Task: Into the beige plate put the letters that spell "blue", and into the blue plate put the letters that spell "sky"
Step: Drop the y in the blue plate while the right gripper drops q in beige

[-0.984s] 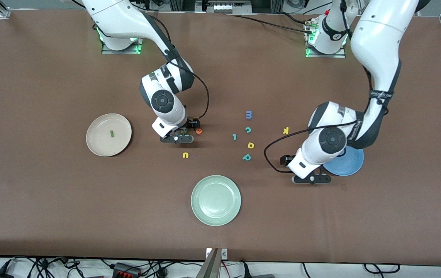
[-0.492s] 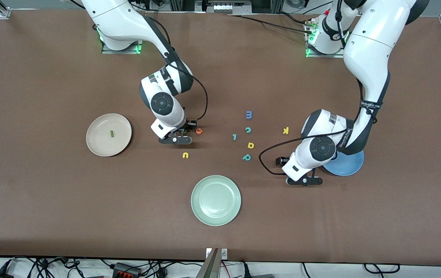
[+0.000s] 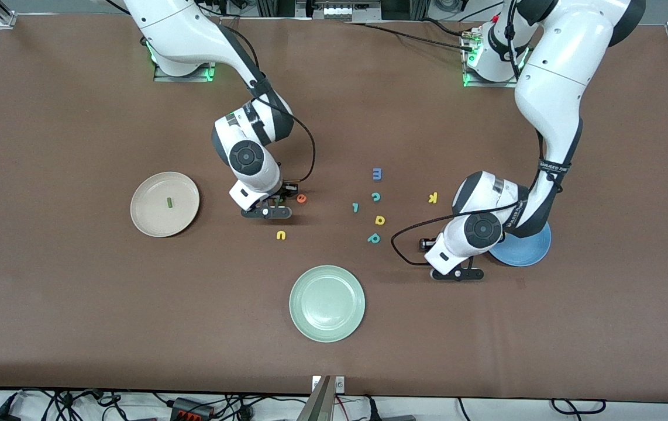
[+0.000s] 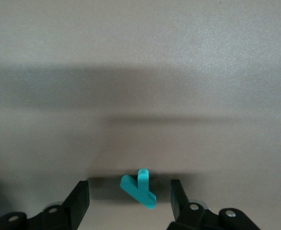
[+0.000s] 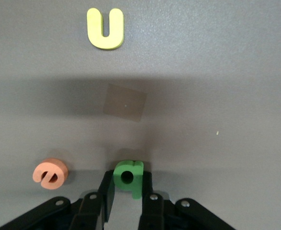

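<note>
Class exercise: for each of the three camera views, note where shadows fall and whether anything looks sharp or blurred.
Front view: even light, soft shadows beside the beige plate and under both arms, letters crisp. Left wrist view: a broad dark band of shadow crosses the table above the teal y, which is sharp between the left gripper fingers. Right wrist view: a similar shadow band below the yellow u; green b sharp.

In the front view the blue plate (image 3: 524, 248) is partly hidden under the left arm. The right gripper (image 5: 126, 191) is around the green "b" (image 5: 129, 177); its fingers are cut by the picture's edge.
</note>
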Action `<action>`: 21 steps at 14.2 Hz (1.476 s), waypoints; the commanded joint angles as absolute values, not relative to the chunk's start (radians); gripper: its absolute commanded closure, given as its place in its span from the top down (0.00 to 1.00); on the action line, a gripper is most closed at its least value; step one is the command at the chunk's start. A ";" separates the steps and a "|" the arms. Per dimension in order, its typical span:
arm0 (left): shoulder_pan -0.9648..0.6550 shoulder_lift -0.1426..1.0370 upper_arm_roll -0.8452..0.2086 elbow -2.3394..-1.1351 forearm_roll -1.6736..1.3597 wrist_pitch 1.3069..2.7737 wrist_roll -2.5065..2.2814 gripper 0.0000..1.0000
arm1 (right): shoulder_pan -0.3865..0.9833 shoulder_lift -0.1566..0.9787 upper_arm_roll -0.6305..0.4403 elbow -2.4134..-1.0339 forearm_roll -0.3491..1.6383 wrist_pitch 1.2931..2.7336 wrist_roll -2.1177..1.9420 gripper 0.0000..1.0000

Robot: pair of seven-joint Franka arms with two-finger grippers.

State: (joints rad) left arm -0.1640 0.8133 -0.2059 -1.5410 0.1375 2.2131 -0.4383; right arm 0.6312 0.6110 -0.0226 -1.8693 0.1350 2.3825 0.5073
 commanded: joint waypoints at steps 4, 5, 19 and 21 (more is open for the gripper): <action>-0.158 0.808 -0.206 -1.546 0.150 2.230 -0.442 0.44 | 0.588 0.575 -0.038 -1.839 0.129 2.362 0.488 0.18; -0.158 0.808 -0.206 -1.546 0.150 2.229 -0.443 0.37 | 0.569 0.557 -0.043 -1.839 0.127 2.343 0.482 0.18; -0.033 0.643 -0.198 -1.536 0.153 1.913 -0.372 0.15 | 0.201 0.431 -0.080 -1.983 0.127 2.072 -0.026 0.18; 0.017 0.644 -0.198 -1.549 0.153 1.881 -0.266 0.14 | 0.199 0.443 -0.080 -2.002 0.126 2.092 -0.026 0.18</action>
